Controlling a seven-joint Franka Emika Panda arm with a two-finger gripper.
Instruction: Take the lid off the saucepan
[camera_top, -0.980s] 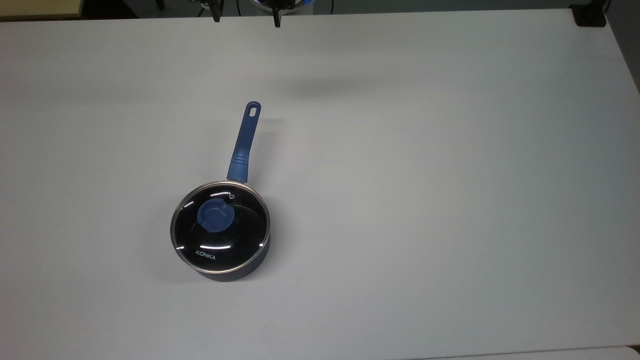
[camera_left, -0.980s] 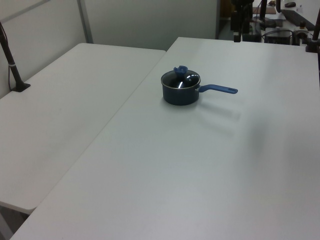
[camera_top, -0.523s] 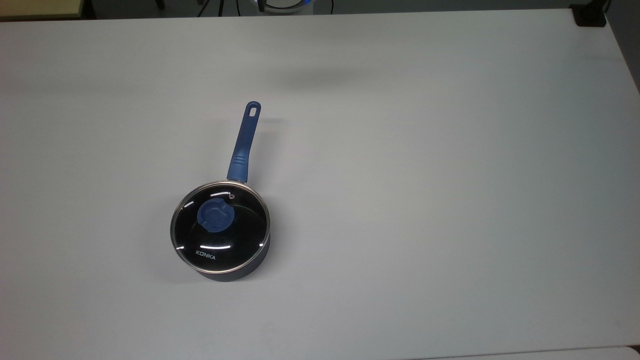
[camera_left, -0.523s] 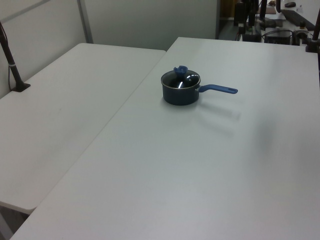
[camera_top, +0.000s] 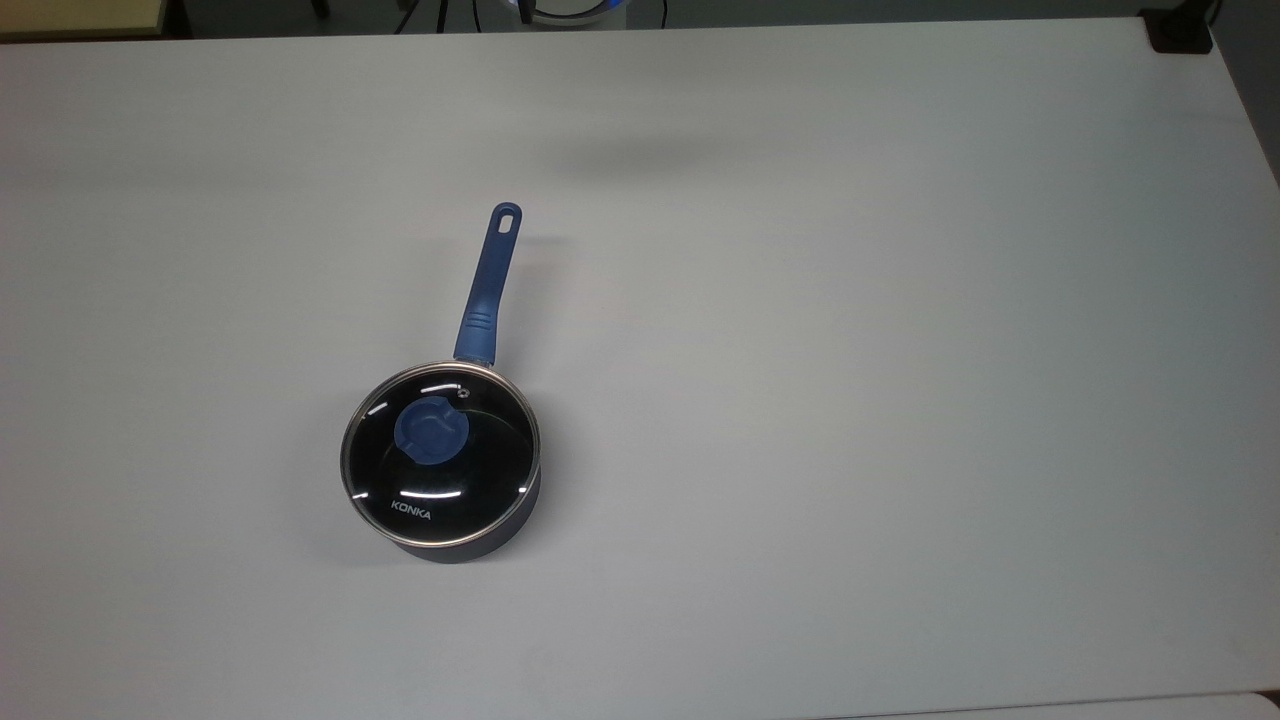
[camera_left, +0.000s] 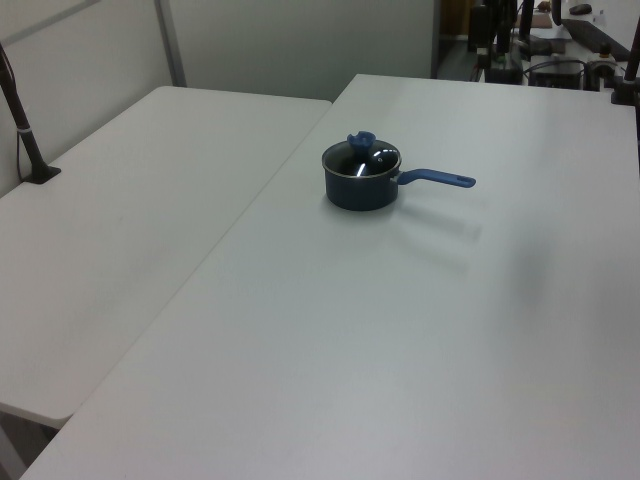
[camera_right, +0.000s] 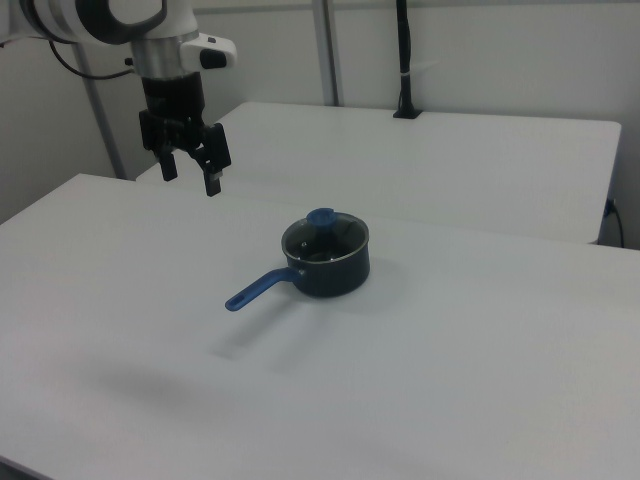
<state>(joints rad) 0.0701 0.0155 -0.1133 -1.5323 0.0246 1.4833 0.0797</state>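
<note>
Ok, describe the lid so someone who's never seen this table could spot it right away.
On the big white table stands a small black saucepan with a long blue handle. The lid sits on top of it: a clear glass disc with a steel rim, a blue knob at its centre and white KONKA lettering.

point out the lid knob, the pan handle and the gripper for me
lid knob (camera_top: 431, 432), top view, on the middle of the blue knob
saucepan handle (camera_top: 485, 290), top view, midway along the blue shaft
gripper (camera_right: 190, 172), right view, between its two spread fingertips, above the table
</note>
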